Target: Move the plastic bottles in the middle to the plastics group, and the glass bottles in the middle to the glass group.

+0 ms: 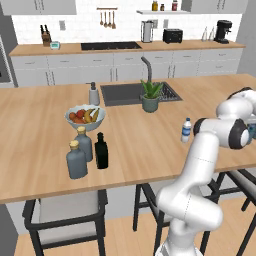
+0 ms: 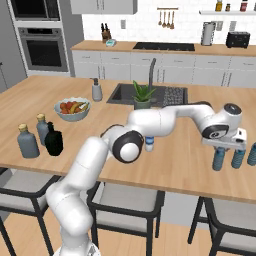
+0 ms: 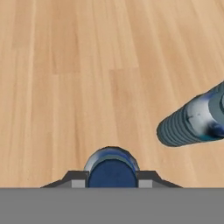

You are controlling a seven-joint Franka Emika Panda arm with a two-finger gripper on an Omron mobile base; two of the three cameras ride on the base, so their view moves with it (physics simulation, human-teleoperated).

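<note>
The small water bottle with a blue cap (image 1: 186, 130) stands mid-counter, and is partly behind my elbow (image 2: 149, 144) in the right base view. The black bottle (image 1: 101, 151) (image 2: 54, 140) stands beside two grey-blue stoppered bottles (image 1: 76, 160) (image 2: 27, 141) at the counter's left front. My gripper (image 2: 223, 148) (image 3: 112, 183) is far to the right, pointing down, shut on a blue plastic bottle (image 2: 218, 159) (image 3: 112, 166). Its fingers press against both sides of the bottle's top. That bottle's base looks level with the counter.
Two more blue plastic bottles (image 2: 238, 158) (image 3: 192, 120) stand right of the held one, near the counter's right end. A fruit bowl (image 1: 85, 117), soap dispenser (image 1: 93, 94), potted plant (image 1: 150, 96) and sink (image 1: 137, 93) lie further back. Stools stand below the front edge.
</note>
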